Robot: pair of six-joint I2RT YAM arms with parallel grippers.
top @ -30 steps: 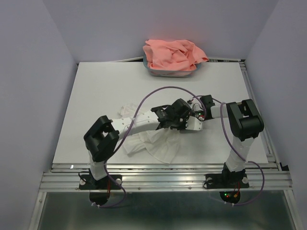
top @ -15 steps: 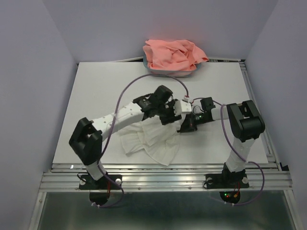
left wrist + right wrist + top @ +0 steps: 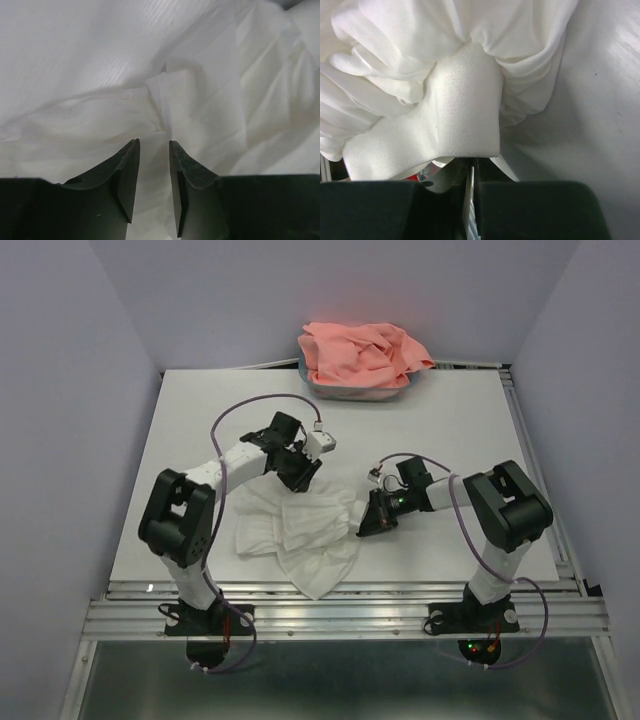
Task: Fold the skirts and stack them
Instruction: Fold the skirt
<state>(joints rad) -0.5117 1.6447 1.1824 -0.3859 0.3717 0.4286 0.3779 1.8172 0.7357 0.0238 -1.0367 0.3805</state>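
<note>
The white pleated skirt (image 3: 300,532) lies crumpled and partly spread on the table in front of the arms. My right gripper (image 3: 369,523) is at the skirt's right edge, shut on a thick band of white cloth (image 3: 465,115) that bunches up just beyond the jaws (image 3: 474,162). My left gripper (image 3: 302,476) hovers over the skirt's far edge. Its fingers (image 3: 154,150) stand slightly apart above the white cloth (image 3: 200,100), with nothing pinched between them. The salmon-pink skirt (image 3: 360,352) is heaped in the teal tub (image 3: 345,392) at the back.
White table (image 3: 450,430) with a metal rail along its right side (image 3: 520,420) and front (image 3: 340,590). Grey walls close in on the left, back and right. Purple cables loop off both arms above the cloth.
The left gripper let go near the right gripper, opened, and swung back left to the skirt's far edge. The right gripper, still shut, moved left and nearer with the skirt's edge.
</note>
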